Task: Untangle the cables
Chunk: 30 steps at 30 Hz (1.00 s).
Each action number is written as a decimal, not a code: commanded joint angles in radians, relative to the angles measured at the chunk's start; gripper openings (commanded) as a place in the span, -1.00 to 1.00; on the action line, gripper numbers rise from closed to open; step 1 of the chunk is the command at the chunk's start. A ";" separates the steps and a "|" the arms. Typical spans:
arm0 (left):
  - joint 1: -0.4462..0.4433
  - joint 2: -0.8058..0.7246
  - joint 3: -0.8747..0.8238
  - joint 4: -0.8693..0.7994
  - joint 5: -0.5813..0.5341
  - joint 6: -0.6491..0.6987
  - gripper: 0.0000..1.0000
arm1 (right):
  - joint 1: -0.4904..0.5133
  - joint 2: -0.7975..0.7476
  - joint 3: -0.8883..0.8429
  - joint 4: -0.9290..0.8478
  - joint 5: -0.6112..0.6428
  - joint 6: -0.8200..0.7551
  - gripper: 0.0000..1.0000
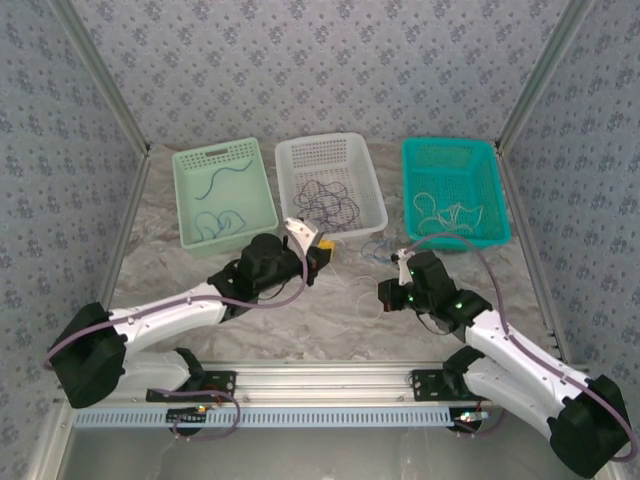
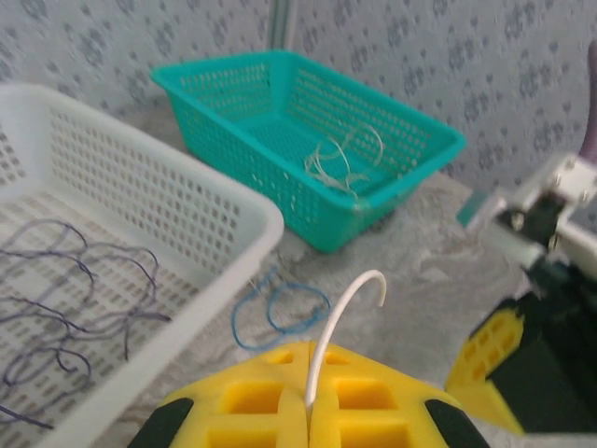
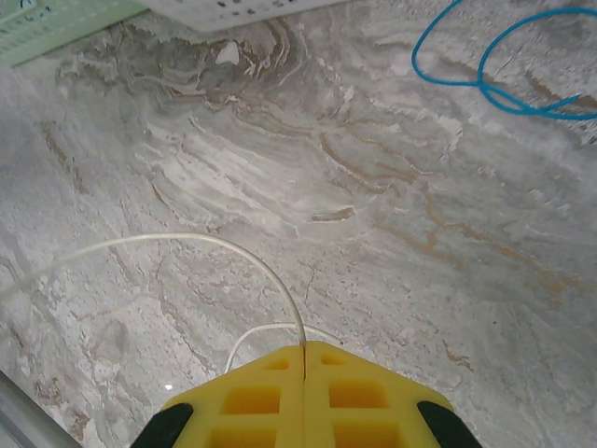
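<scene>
Clenched tight, the left end effector point(image 2: 310, 373) pinches a pale white cable point(image 2: 347, 303) whose free end curls upward, and the right end effector point(image 3: 305, 359), equally clamped, grips a white strand point(image 3: 187, 241) looping left across the counter point(image 3: 392, 280), probably the same cable held at two spots so it can be drawn clear. A blue cable point(image 2: 280, 313) lies loose just beside the white basket point(image 2: 168, 168), while white cables point(image 2: 345, 154) rest in the far-right teal basket point(image 2: 233, 131), suggesting sorting by colour.
</scene>
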 commanded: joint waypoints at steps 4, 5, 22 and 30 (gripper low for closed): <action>-0.006 -0.022 0.085 0.100 -0.050 -0.009 -1.00 | 0.054 0.049 0.002 0.056 0.024 0.011 -1.00; -0.006 -0.020 0.091 0.112 -0.052 -0.011 -1.00 | 0.063 0.055 0.003 0.064 0.029 0.013 -1.00; -0.006 0.036 0.112 0.326 -0.130 -0.072 -1.00 | 0.188 0.135 0.001 0.263 0.020 0.064 -1.00; -0.006 0.047 0.100 0.363 -0.197 -0.086 -1.00 | 0.198 0.135 0.035 0.227 0.032 0.032 -1.00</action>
